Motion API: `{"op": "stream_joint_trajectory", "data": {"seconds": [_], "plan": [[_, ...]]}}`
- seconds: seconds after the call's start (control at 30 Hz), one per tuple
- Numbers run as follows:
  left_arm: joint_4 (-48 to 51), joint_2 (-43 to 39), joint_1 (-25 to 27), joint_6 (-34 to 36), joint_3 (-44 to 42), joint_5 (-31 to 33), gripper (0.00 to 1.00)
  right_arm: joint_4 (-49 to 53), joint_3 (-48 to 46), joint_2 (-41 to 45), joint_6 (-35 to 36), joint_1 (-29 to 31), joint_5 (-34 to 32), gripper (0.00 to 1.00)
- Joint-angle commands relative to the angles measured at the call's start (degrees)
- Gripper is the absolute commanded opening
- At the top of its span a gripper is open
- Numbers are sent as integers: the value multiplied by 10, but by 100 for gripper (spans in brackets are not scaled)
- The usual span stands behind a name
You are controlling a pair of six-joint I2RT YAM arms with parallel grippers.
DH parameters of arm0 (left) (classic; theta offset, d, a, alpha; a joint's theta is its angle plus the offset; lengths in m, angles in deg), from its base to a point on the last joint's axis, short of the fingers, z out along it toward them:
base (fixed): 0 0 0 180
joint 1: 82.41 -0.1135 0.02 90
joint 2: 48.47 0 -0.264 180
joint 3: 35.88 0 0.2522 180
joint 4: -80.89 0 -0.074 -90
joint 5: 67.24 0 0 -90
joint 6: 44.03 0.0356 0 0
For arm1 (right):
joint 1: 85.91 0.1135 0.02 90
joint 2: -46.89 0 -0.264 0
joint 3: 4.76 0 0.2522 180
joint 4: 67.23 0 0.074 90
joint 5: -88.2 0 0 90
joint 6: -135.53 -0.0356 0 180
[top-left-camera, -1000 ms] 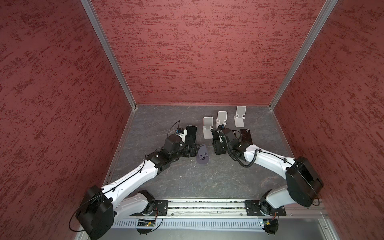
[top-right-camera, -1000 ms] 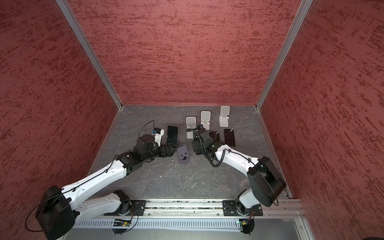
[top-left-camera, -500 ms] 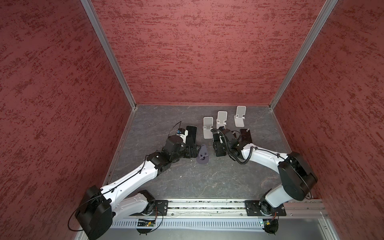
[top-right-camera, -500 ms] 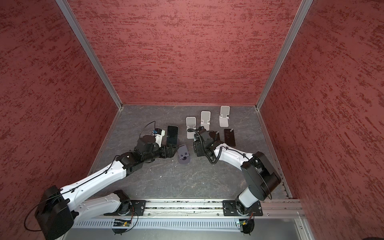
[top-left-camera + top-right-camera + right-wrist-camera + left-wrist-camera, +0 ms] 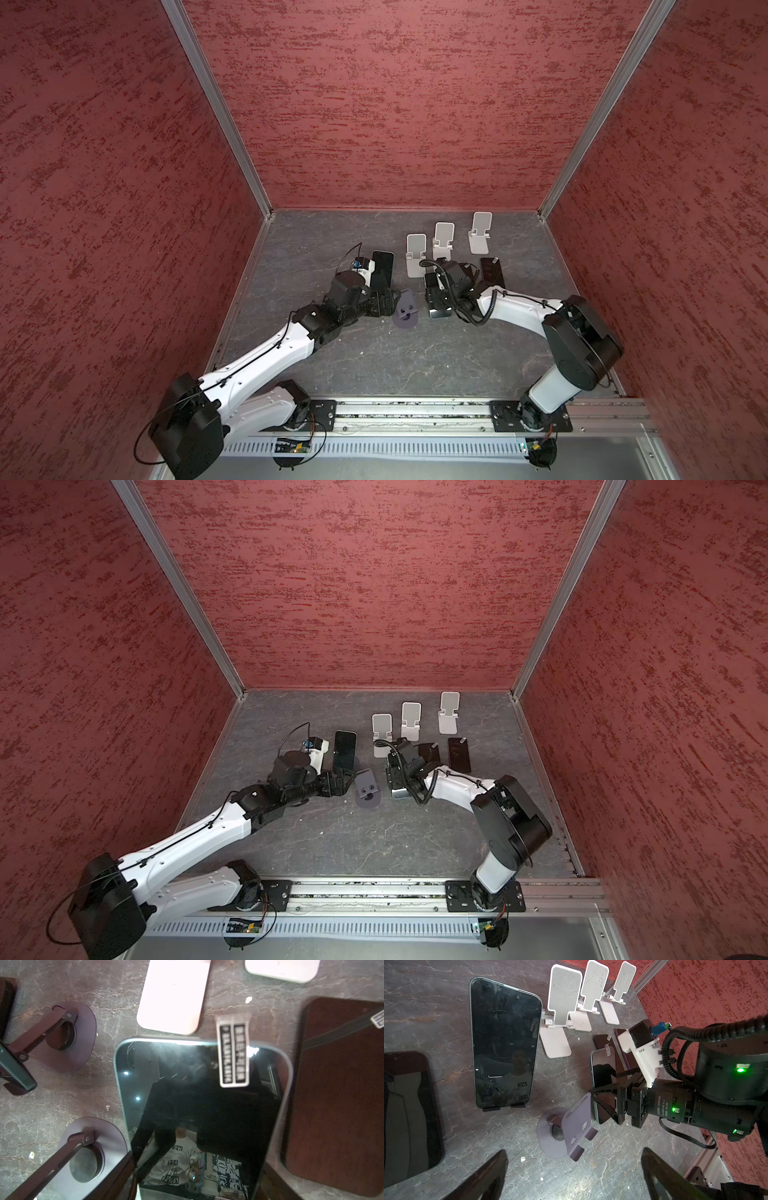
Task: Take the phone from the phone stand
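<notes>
My right gripper (image 5: 199,1167) is shut on a black phone (image 5: 203,1095), its fingers (image 5: 133,1165) pressing the two long edges. I hold the phone (image 5: 436,297) low over the table, just right of the purple phone stand (image 5: 405,311), apart from it. The stand (image 5: 566,1132) has nothing on it in the left wrist view. My left gripper (image 5: 574,1155) is open, its fingers wide apart, high above the table. In both top views the left gripper (image 5: 343,785) sits just left of the stand (image 5: 366,791).
A second phone (image 5: 382,270) leans on a dark stand behind the left gripper. A row of three white stands (image 5: 442,241) runs along the back. Two dark phones (image 5: 459,754) lie flat to the right. Another dark phone (image 5: 404,1115) shows at the left wrist view's edge.
The right gripper has carried the phone a little toward the near edge, and the right arm's elbow has swung left. The left arm has hardly moved.
</notes>
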Motion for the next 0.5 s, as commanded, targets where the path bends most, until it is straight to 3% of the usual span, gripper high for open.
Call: {"op": "stream_joint_trajectory", "data": {"seconds": [0.0,0.47], "plan": [[-1,-10,1,10,3,9,100,-24,13,-7,-11,-6,8,66],[1,-25,2,4,-9,15,100,-2,29,-29,-10,-14,14,67]]}}
